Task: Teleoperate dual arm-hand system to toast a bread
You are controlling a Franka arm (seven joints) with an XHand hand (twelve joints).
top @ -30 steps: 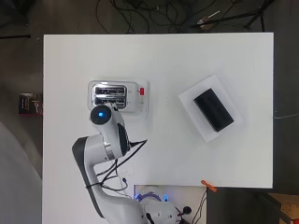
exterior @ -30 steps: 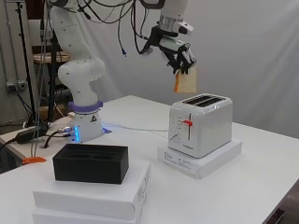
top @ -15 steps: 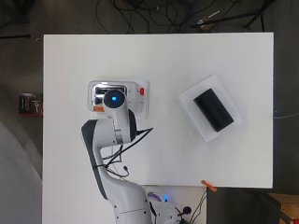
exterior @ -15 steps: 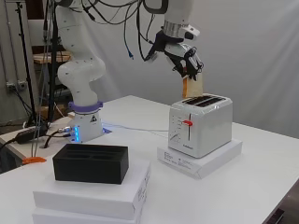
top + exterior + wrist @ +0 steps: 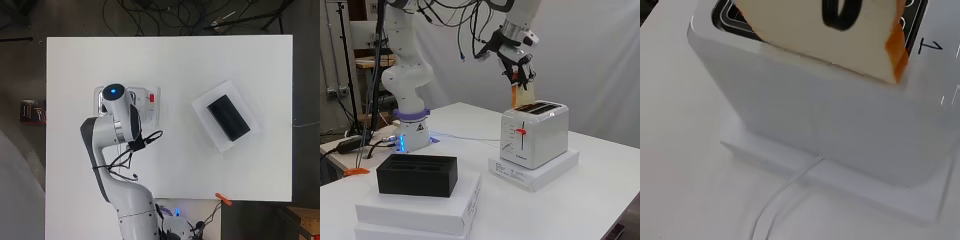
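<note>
The white table (image 5: 210, 65) carries a white toaster (image 5: 535, 132) on a flat white box (image 5: 535, 172). Above it, the hand (image 5: 516, 64) has its fingers curled round a bread slice (image 5: 524, 94), which hangs below the hand, its lower edge at a toaster slot. Overhead, the arm hides bread, hand and most of the toaster.

In the overhead view the arm covers most of the toaster (image 5: 150, 100), hiding its slots, the hand and the bread. In the wrist view the bread slice (image 5: 815, 37) is cut off at the edge above the toaster (image 5: 830, 130), and the dark finger (image 5: 840, 12) on it shows only partly.
</note>
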